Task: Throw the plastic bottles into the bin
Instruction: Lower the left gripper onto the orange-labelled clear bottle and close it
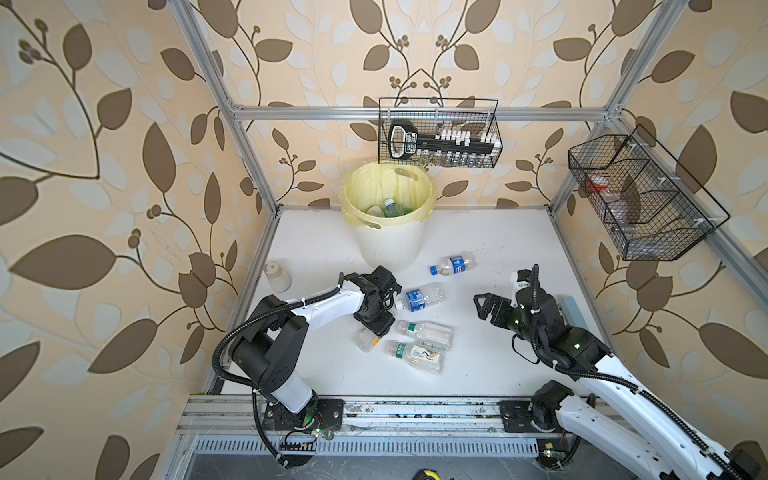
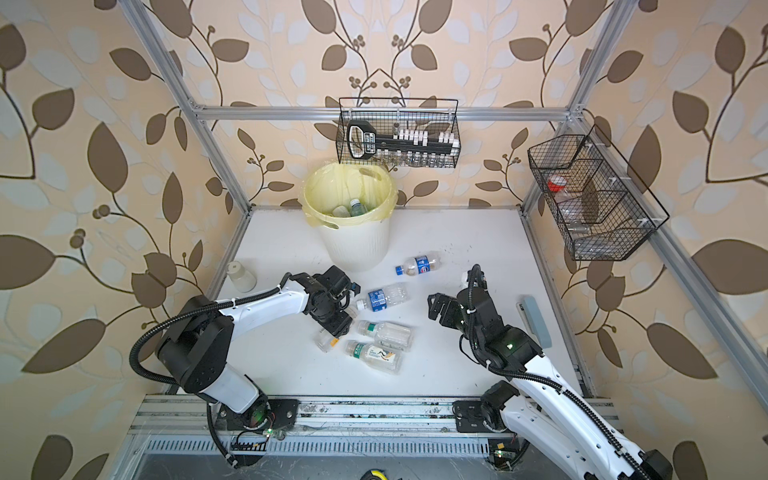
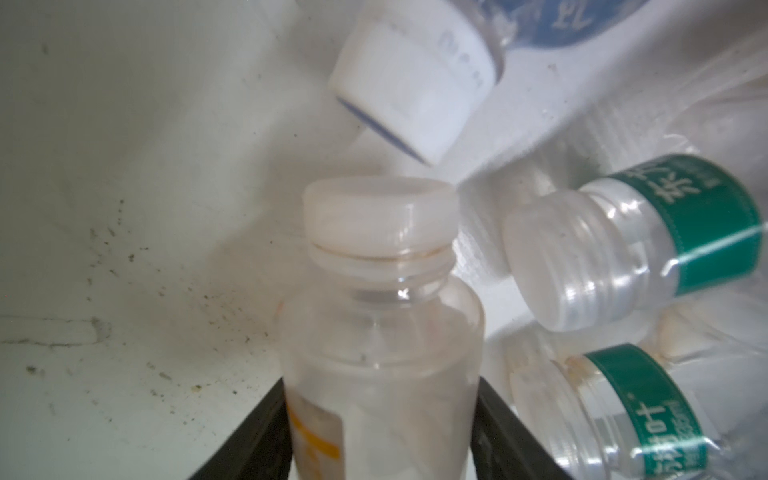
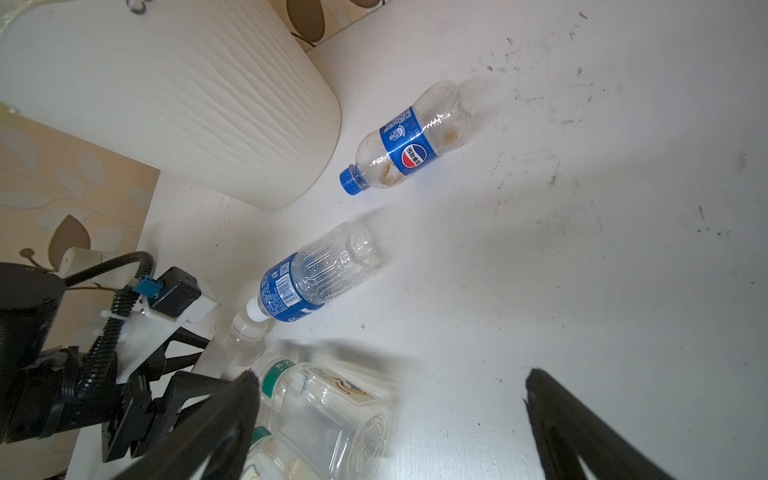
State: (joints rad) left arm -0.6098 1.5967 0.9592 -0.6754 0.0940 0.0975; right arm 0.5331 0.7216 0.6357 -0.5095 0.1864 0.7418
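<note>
A small clear pale-capped plastic bottle (image 3: 374, 353) sits pinched in the jaws of the left gripper (image 3: 382, 388), in front of the round cream ribbed bin (image 1: 390, 247), whose yellow bag (image 1: 365, 185) holds a few bottles (image 1: 390, 208). Four more clear bottles (image 1: 419, 298) lie before the bin; the right gripper (image 4: 390, 376) gapes wide, empty.

place: robot lab cell dressed as a home room | shown by: aluminium frame (image 1: 332, 112) across upper centre; leaf wallpaper (image 1: 83, 187) all round; white tabletop (image 1: 498, 249); arms (image 1: 324, 305) bolted to rail (image 1: 415, 409) at bottom; wire baskets (image 1: 496, 124) upper right; lined bin (image 1: 388, 245) centre
</note>
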